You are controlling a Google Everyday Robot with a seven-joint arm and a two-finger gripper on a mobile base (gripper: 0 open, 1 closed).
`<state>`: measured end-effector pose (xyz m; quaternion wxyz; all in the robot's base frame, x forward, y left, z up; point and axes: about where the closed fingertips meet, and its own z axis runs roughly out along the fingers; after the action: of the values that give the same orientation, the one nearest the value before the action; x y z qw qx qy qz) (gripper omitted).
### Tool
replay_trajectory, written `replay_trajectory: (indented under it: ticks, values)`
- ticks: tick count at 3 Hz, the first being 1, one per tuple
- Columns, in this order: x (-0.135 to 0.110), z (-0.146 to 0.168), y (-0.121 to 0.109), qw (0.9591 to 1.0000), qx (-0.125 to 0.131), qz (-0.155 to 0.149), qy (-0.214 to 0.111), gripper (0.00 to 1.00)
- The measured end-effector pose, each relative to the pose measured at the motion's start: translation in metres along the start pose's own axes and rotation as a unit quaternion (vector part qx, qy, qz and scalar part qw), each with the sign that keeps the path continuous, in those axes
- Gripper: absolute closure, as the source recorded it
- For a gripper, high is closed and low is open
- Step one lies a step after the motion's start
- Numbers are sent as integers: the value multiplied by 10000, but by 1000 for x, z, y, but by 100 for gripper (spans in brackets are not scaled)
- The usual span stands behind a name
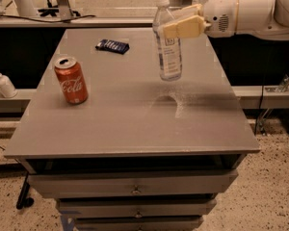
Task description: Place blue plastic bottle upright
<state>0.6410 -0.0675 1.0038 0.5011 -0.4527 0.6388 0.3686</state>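
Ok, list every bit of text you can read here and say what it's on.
"Coca-Cola": white script on the red can.
Label on the blue plastic bottle, held by the claw above the table: print too small to read.
Dark packet at the table's far side: markings blurred, unreadable.

High front view over table [130, 126], fingers [185, 28] upper-right

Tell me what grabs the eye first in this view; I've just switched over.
First, the blue plastic bottle, held nearly upright over the far right of the grey table by the gripper, which is clamped around its upper half and reaches in from the right. Its base seems to hang just above the tabletop. Next is the red Coca-Cola can, standing at the left.
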Motion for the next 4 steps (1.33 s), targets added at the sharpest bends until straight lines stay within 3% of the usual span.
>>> replay_trajectory:
  ticks: [1, 2, 4]
  values:
    - [-3, -12, 4, 9976, 62, 231, -649, 100]
    - [8, -18, 9, 9941, 162, 268, -1041, 100]
    - [32, -19, 16, 9889, 336, -105, -1446, 100]
